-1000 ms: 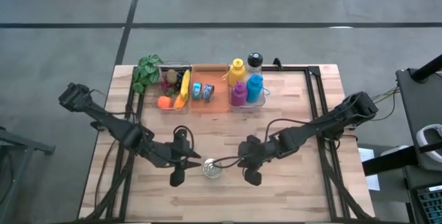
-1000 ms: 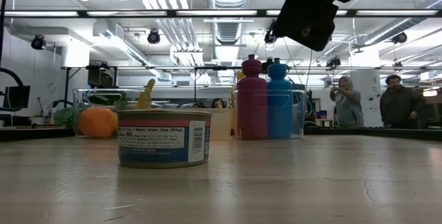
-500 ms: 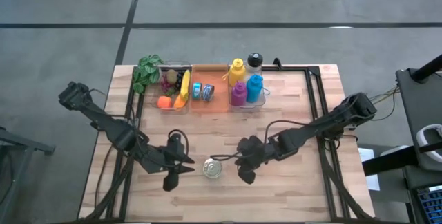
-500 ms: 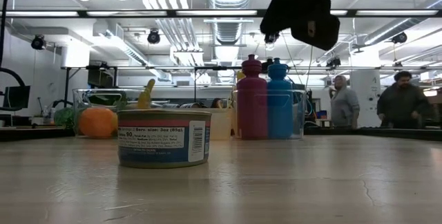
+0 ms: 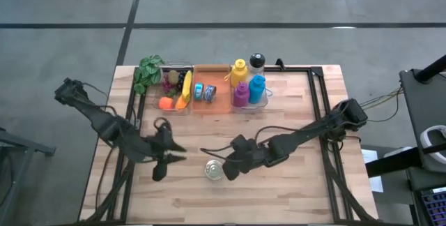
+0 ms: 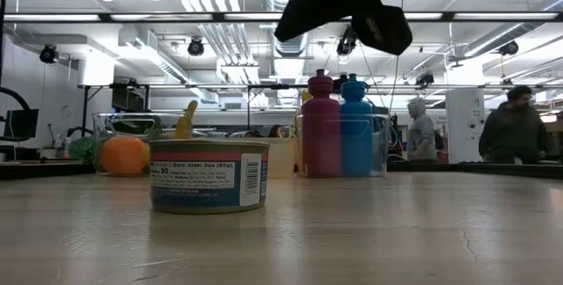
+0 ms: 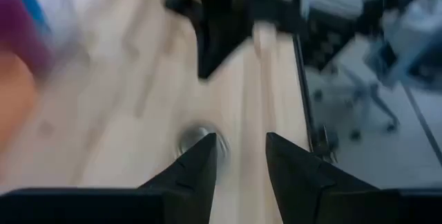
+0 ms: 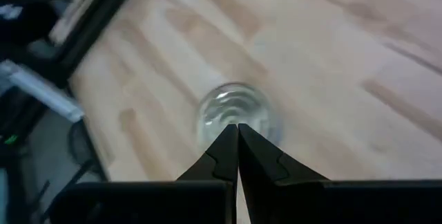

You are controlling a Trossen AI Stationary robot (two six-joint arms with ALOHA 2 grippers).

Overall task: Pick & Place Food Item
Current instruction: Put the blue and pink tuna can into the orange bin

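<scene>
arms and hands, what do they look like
Both arms are dark, slim and jointed, with thin black cables looping alongside. The left hand has two black tapering fingers. The right hand has two black fingers with pointed tips.

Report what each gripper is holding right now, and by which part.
Nothing is held. The right gripper is shut and empty above the can; the left gripper is open, away from it.
</scene>
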